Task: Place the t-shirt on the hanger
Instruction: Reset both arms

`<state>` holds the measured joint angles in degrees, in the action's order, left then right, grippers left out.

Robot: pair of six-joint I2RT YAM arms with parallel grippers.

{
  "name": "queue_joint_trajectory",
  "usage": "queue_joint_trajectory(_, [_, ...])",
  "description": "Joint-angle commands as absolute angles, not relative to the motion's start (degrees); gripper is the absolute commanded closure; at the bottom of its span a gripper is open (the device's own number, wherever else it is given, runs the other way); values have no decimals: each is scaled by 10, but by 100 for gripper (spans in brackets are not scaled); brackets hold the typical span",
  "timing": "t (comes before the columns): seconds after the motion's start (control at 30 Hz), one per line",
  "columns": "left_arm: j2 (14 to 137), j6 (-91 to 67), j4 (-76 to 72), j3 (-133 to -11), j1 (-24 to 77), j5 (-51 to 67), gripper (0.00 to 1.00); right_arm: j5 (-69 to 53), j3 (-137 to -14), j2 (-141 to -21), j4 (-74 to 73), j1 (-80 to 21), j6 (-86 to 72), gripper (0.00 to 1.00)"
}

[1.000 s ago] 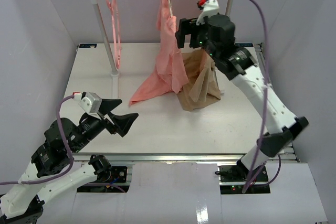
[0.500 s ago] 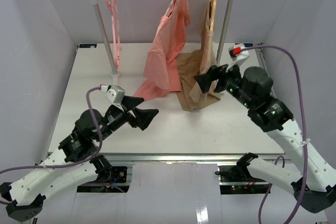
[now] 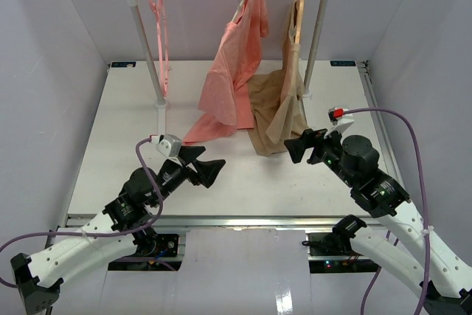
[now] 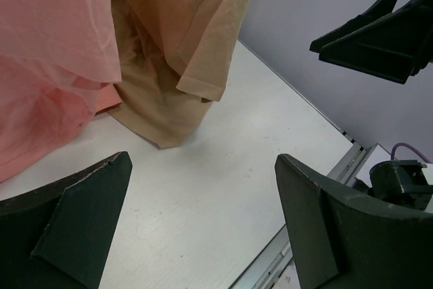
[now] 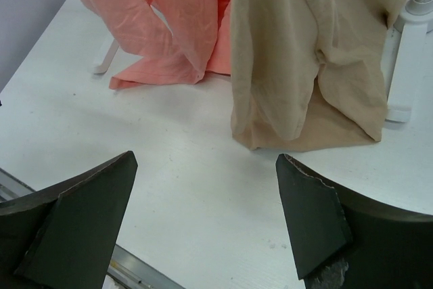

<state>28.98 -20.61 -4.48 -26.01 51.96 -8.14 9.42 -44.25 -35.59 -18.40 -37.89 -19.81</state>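
The salmon-pink t-shirt (image 3: pixel 232 79) hangs from the rail on the cream-white hanger (image 3: pixel 239 7). Its lower hem trails onto the table (image 3: pixel 118 108). Both grippers are well above the table's front, apart from the shirt. My left gripper (image 3: pixel 203 165) is open and empty, pointing right. In the left wrist view the t-shirt (image 4: pixel 47 45) is at the upper left, beyond my left gripper (image 4: pixel 203 160). My right gripper (image 3: pixel 297 145) is open and empty, pointing left. From the right wrist the t-shirt (image 5: pixel 169 11) hangs ahead of my right gripper (image 5: pixel 206 157).
A beige garment (image 3: pixel 276 108) hangs on a brown wooden hanger (image 3: pixel 297 16) just right of the t-shirt, its hem on the table. A pink hanger (image 3: pixel 158 27) hangs at the rail's left end. The rack's posts (image 3: pixel 316 35) stand at the back.
My right arm has come down from the rail to well above the table's front right. My left gripper has moved right, toward the middle. The t-shirt now hangs spread out on the hanger.
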Motion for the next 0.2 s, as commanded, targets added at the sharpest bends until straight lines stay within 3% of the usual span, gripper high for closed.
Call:
queue_joint_trajectory(0.0, [280, -195, -78, -227, 520, -103, 2, 119, -439, -332, -153, -377, -180, 10])
queue_joint_trajectory(0.17, [264, -187, -89, -221, 520, -97, 2, 140, -437, -336, -163, -378, -178, 10])
